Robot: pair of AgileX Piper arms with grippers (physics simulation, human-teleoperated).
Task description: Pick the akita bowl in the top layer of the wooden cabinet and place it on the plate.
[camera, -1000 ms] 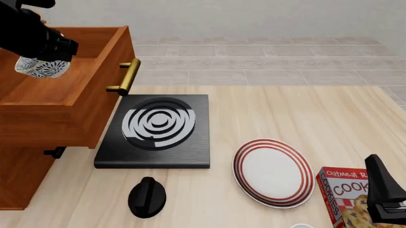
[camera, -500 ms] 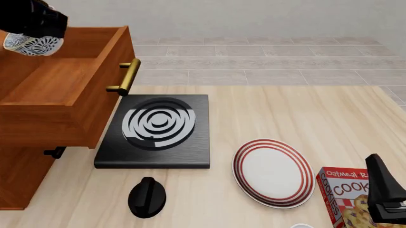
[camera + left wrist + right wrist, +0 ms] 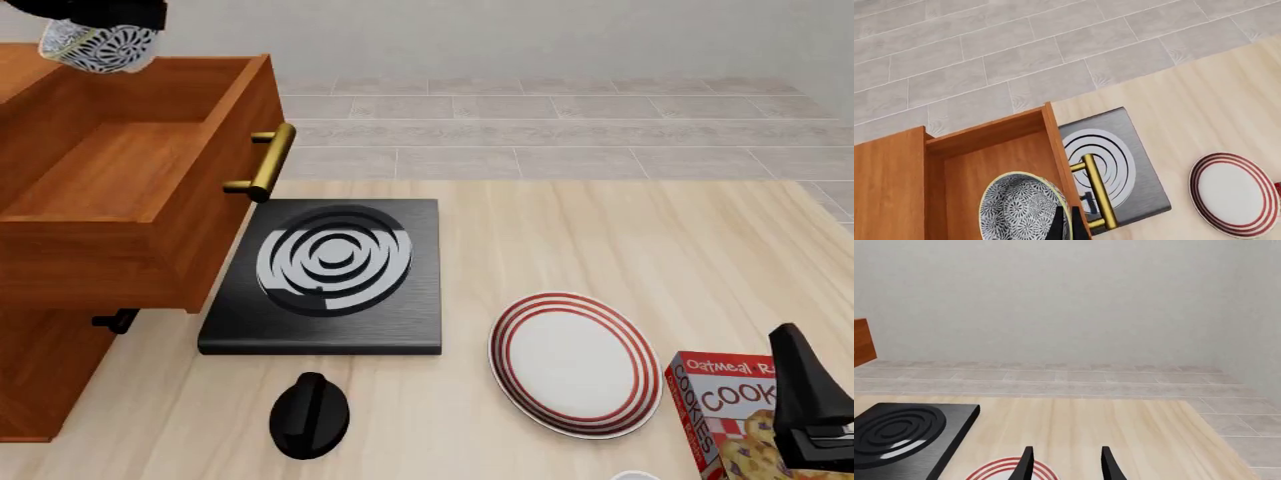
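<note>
The akita bowl [image 3: 96, 47], white with a black net pattern, hangs above the open top layer [image 3: 127, 175] of the wooden cabinet [image 3: 38, 375], at the front view's upper left. My left gripper [image 3: 107, 20] is shut on it and mostly cut off by the frame's top. In the left wrist view the fingers [image 3: 1057, 225] pinch the rim of the bowl [image 3: 1021, 207] over the drawer [image 3: 987, 160]. The plate [image 3: 577, 364] with red rings lies on the table, front right. My right gripper [image 3: 1067, 467] stands open near the plate's edge [image 3: 1004, 471], holding nothing.
A black square stove [image 3: 331, 270] with grey rings sits between the cabinet and the plate. The drawer's brass handle [image 3: 267, 160] juts over the stove. A black knob-like object [image 3: 310, 415] lies in front. A cookie box [image 3: 721, 410] stands beside my right gripper [image 3: 807, 400].
My left gripper has lifted the bowl out of the drawer, upward and a little to the right. The right arm has not moved.
</note>
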